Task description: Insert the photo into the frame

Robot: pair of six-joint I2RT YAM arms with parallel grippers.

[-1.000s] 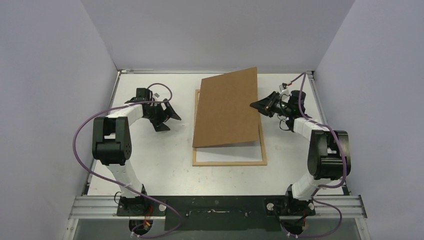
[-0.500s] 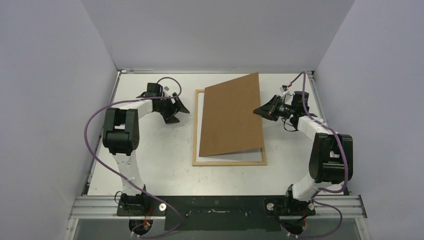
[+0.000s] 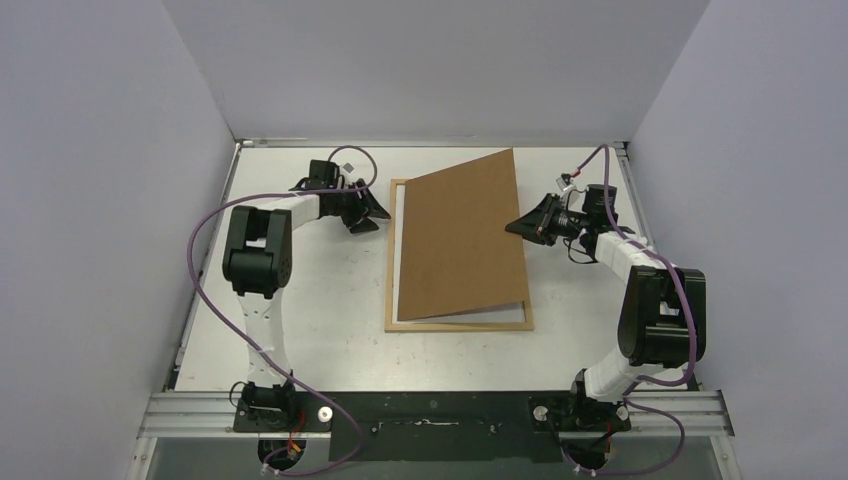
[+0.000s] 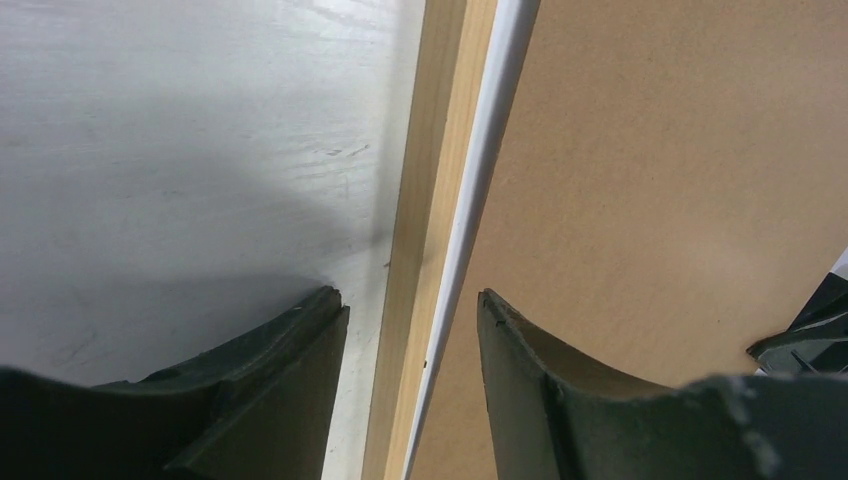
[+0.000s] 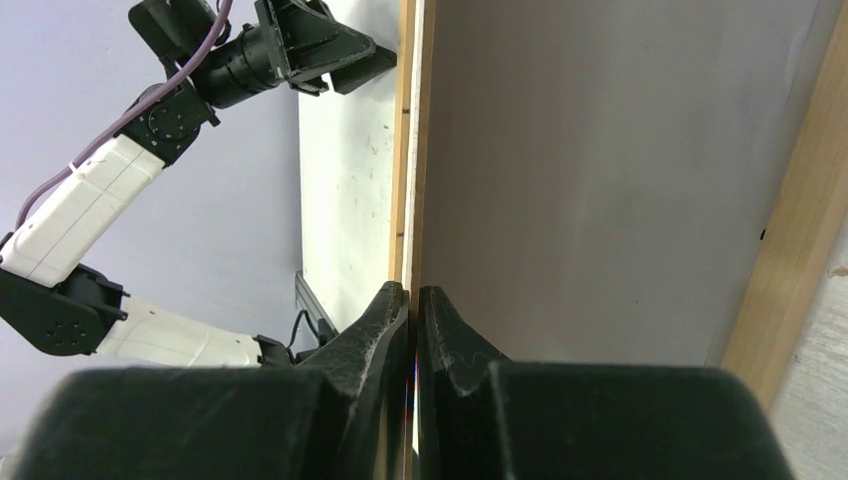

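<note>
The light-wood frame (image 3: 460, 325) lies flat mid-table. A brown backing board (image 3: 465, 235) leans over it, its left edge down by the frame's left rail and its right edge raised. My right gripper (image 3: 515, 226) is shut on that raised edge; in the right wrist view its jaws (image 5: 413, 292) pinch the thin board seen edge-on. My left gripper (image 3: 378, 212) is open at the frame's upper left. In the left wrist view its jaws (image 4: 410, 300) straddle the wooden rail (image 4: 425, 200) and a white strip (image 4: 490, 150) beside the board (image 4: 660, 180). The photo is hidden.
Grey walls close in the white table (image 3: 300, 310) on three sides. The arm bases and a black rail (image 3: 430, 415) run along the near edge. The right wrist view shows a shaded pale surface under the board and another frame rail (image 5: 790, 230).
My left gripper has moved right and farther back to the frame's left rail, and its jaws have narrowed. The board has shifted toward the near edge and lowered over the frame. My right gripper stays shut.
</note>
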